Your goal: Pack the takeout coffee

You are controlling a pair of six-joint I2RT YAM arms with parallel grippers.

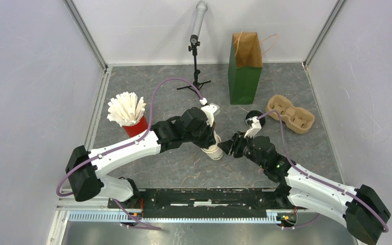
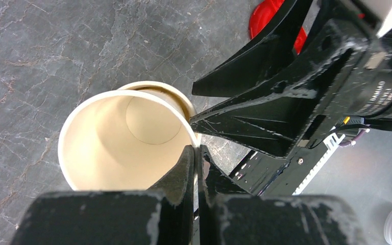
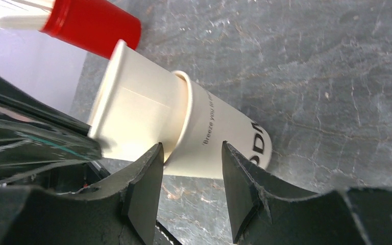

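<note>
Near the middle of the surface (image 1: 184, 173), well short of the green bag (image 1: 245, 71), two nested paper cups (image 1: 215, 152) lie tilted between the arms, long axis running away from the left fingers. Fully closed, the left fingers (image 2: 184, 173) pinch the inner cup (image 2: 127, 143) by its rim wall. Half apart, the right fingers (image 3: 143, 189) flank the outer cup (image 3: 224, 127) at its rim, with no grip evident. Only the left wrist view shows the empty, lidless interior; both wrist views show the nesting.
</note>
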